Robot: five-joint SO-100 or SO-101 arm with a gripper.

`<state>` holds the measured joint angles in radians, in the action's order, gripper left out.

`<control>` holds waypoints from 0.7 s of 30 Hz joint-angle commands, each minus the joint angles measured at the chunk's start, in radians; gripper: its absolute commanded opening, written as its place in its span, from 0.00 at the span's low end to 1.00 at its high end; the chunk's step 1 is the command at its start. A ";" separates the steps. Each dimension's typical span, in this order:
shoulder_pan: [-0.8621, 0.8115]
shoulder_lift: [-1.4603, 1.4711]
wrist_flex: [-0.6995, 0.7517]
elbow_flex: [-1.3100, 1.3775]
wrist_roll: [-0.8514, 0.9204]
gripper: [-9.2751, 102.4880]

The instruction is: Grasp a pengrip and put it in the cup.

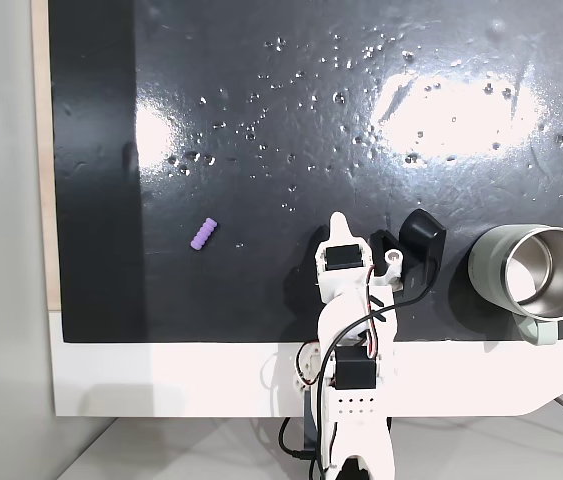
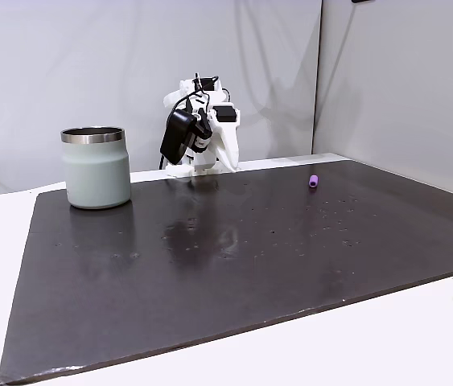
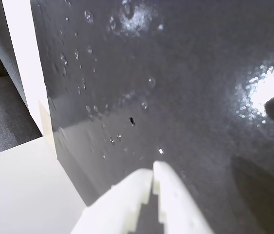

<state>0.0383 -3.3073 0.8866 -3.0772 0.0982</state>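
Observation:
The lilac ribbed pengrip (image 1: 204, 234) lies on the black mat, left of the arm in a fixed view; it appears far right as a small purple piece (image 2: 313, 180) in the other fixed view. The sage-green cup (image 1: 485, 266) stands upright at the mat's right edge, its steel inside empty and its handle toward the front; it also stands left of the arm (image 2: 96, 173). My gripper (image 1: 339, 224) hangs low over the mat, ahead of the arm's base, between the two and apart from both. In the wrist view its white fingertips (image 3: 153, 168) are pressed together over bare mat with nothing held.
The black mat (image 1: 261, 120) is glossy with small bumps and glare patches, and lies on a white table (image 1: 161, 380). The wrist camera's black housing (image 1: 421, 235) sticks out to the arm's right. The mat's edge and white border (image 3: 25, 73) lie close on the left in the wrist view.

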 commanded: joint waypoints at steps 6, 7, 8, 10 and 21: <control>0.035 -0.009 -0.055 -0.002 0.044 0.08; 0.035 -0.009 -0.055 -0.002 0.044 0.08; 0.035 -0.009 -0.057 -0.002 0.044 0.08; 0.035 -0.009 -0.057 -0.002 0.044 0.08; 0.077 -0.009 0.014 0.164 0.143 0.08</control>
<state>0.0920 -3.3073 0.8805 -3.0189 0.2117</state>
